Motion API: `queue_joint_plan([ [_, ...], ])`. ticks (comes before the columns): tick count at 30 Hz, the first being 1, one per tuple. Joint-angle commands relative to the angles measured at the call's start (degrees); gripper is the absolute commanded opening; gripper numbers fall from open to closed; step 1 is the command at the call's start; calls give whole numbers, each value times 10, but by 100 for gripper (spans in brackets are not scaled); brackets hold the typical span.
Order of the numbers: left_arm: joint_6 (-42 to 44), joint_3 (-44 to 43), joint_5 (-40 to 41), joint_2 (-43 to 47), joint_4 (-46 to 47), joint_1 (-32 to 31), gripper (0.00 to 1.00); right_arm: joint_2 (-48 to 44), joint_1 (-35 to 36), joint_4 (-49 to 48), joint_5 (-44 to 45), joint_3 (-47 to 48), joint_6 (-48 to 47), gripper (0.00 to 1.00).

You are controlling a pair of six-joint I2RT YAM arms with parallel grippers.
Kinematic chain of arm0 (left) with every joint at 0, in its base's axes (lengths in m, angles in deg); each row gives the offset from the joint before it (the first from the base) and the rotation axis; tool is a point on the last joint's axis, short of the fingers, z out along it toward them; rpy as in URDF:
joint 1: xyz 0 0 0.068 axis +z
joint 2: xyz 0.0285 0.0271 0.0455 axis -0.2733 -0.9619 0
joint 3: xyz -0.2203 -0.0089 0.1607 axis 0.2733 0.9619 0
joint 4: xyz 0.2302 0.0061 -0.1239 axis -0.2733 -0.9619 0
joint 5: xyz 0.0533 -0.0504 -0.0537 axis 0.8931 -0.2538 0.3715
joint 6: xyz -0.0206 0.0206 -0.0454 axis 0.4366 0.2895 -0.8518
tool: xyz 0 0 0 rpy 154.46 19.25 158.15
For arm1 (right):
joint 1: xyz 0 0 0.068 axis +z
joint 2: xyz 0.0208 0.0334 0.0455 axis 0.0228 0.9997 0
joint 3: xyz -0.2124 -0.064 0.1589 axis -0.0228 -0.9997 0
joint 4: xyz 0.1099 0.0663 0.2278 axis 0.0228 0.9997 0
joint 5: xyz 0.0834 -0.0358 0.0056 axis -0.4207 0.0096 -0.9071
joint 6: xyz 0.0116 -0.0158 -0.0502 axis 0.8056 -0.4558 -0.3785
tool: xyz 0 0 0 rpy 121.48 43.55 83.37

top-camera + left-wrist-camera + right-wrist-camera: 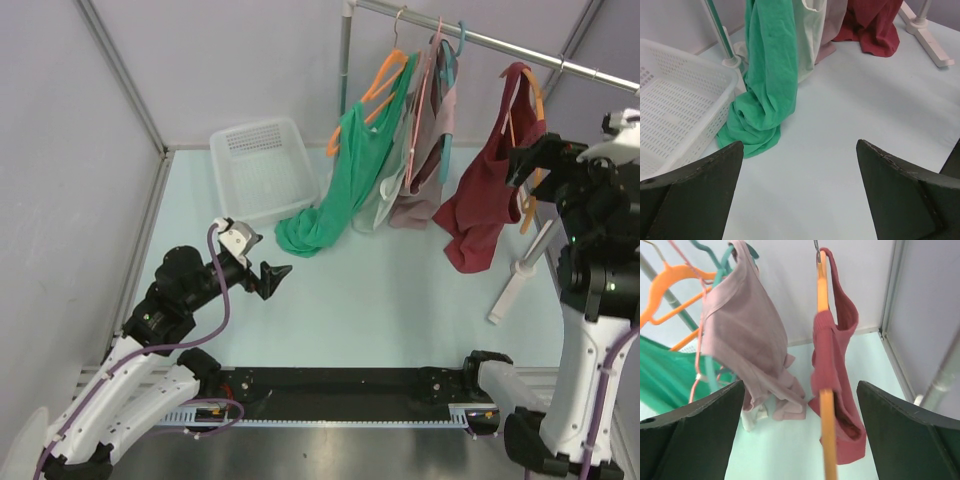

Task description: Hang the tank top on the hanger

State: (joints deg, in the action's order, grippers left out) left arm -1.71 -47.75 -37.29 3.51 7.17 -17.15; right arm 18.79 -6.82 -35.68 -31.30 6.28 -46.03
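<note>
Now dark red sleeveless tank top (832, 355) hanging, perhaps unevenly, on thin orange plastic hanger (827, 425); right gripper (800, 384) gaping wide, letting rail (560, 62) carry it; left gripper (800, 145) idling wide.

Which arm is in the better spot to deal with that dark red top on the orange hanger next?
Right, probably. The right gripper, open, is up at the rail facing the tank top and hanger; the left gripper sits low, across the table near the basket.
</note>
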Motion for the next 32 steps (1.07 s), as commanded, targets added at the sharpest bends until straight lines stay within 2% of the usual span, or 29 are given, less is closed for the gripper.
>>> queue_joint_plan([
  [1,-18,-3,51,2,14,13,99,-88,-2,-29,-16,-54,25,100],
  [3,-32,-8,58,-18,8,38,99,-121,-2,-39,-64,-74,36,100],
  [7,-69,-18,58,-36,4,102,99,-156,-2,-38,-216,-121,36,100],
  [11,-80,-8,81,-14,22,135,99,-168,-2,-16,-284,-184,23,100],
  [15,-75,6,95,12,36,136,99,-176,24,-4,-258,-238,1,100],
  [19,-88,-7,119,-2,34,136,99,-176,64,15,-230,-272,-15,100],
  [25,-91,-2,134,14,40,136,99,-183,130,21,-164,-290,-22,100],
  [32,-82,3,138,33,43,136,99,-186,155,24,-143,-293,-26,100],
])
